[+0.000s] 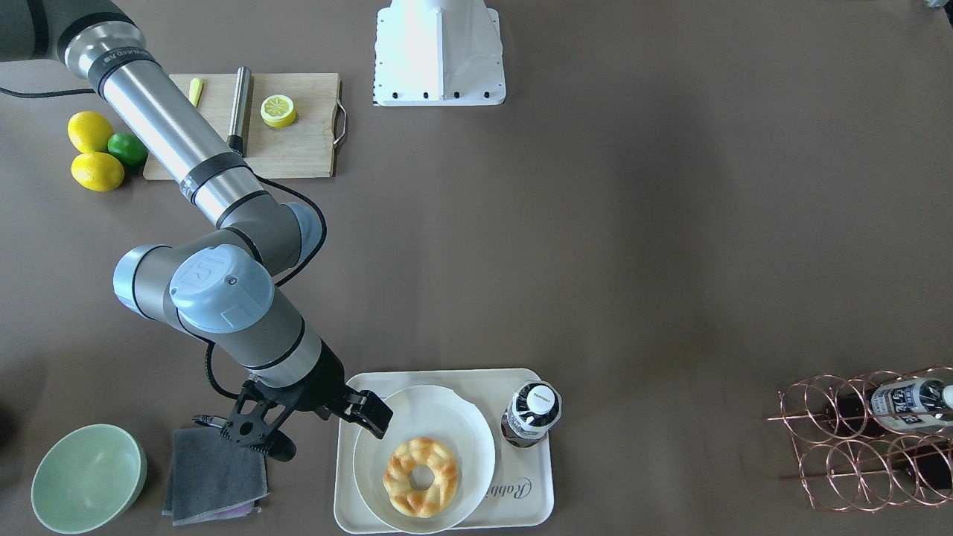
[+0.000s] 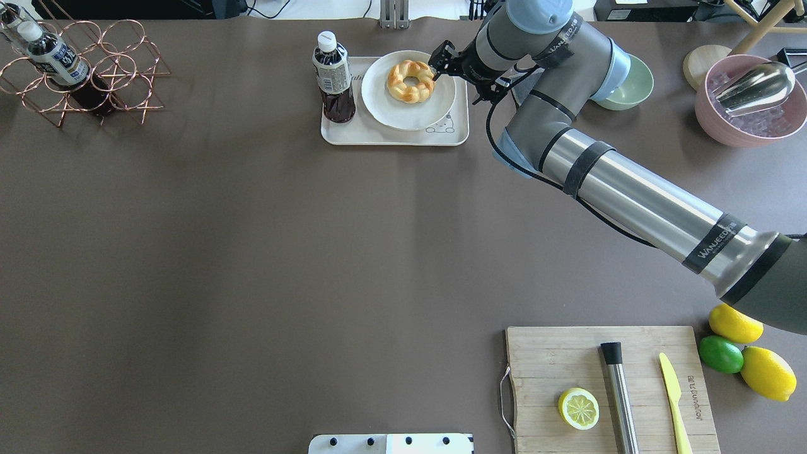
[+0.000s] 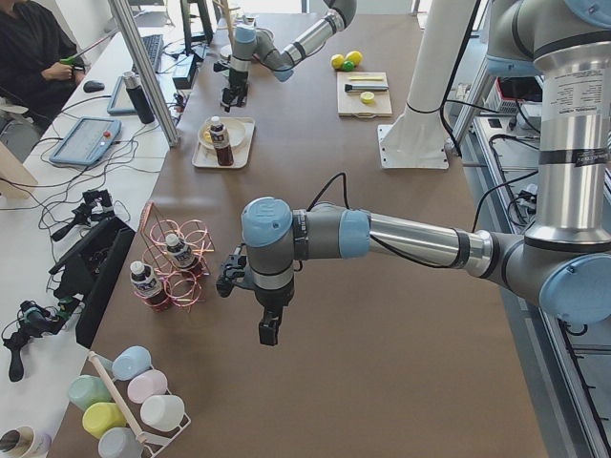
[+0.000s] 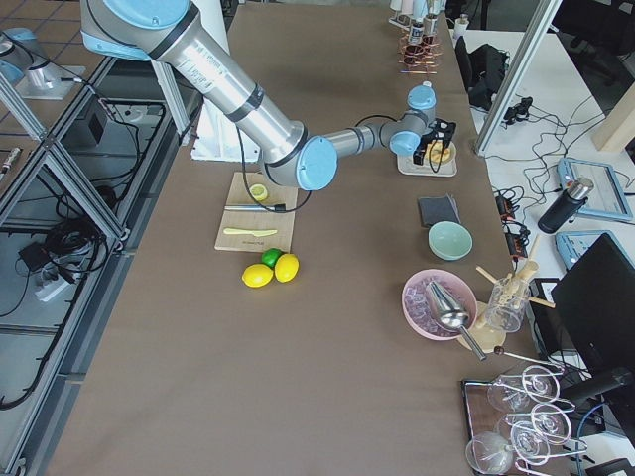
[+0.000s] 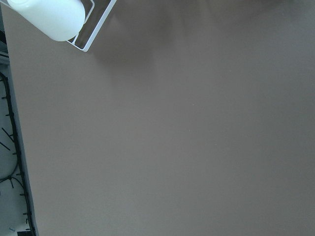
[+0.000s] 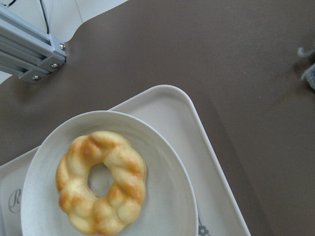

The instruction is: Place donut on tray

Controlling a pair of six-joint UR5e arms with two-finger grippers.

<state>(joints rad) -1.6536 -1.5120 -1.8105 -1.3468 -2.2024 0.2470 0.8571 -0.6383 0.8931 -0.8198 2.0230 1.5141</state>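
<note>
The golden braided donut lies in a white round plate that stands on the cream tray. It also shows in the overhead view and the right wrist view. My right gripper is open and empty, just above the plate's rim at the tray's end. One finger reaches over the plate's edge and is apart from the donut. My left gripper shows only in the exterior left view, above bare table far from the tray. I cannot tell whether it is open or shut.
A dark bottle stands on the tray beside the plate. A grey cloth and a green bowl lie beyond the right gripper. A copper wire rack holds bottles. A wooden cutting board with a lemon half sits near the robot.
</note>
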